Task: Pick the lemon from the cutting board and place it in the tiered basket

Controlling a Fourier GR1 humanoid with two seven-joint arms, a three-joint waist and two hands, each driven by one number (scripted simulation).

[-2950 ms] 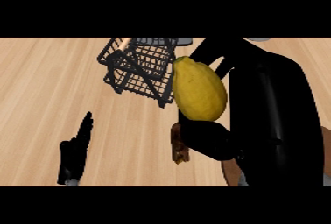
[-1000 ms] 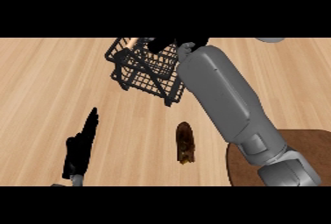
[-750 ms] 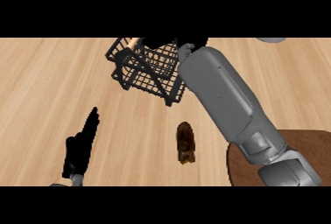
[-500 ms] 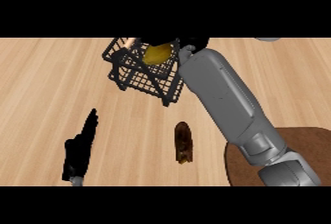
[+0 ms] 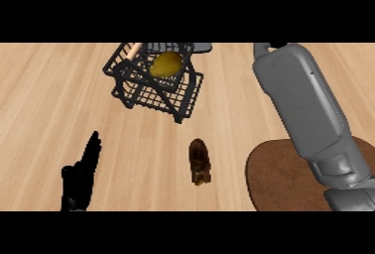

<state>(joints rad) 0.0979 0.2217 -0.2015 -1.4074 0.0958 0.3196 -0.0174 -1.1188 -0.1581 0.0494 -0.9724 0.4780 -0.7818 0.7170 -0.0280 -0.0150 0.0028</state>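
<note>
The yellow lemon (image 5: 167, 64) lies in the upper tier of the black wire tiered basket (image 5: 157, 94) at the back of the counter. No hand touches it. My right forearm (image 5: 304, 109) runs from the lower right up to the view's top edge, to the right of the basket; its hand is cut off there and does not show. The round brown cutting board (image 5: 275, 176) sits at the lower right, partly under that forearm, with nothing showing on it. My left hand (image 5: 81, 173) rests open at the lower left, fingers straight and pointing away.
A dark brown oblong item (image 5: 199, 161) lies on the wooden counter (image 5: 51, 99) between my left hand and the cutting board. A pale wooden handle (image 5: 133, 49) sticks out at the basket's top left.
The lemon was carried up to the basket and now lies in its upper tier. My right arm has swung right, away from the basket. The left hand has stayed put.
</note>
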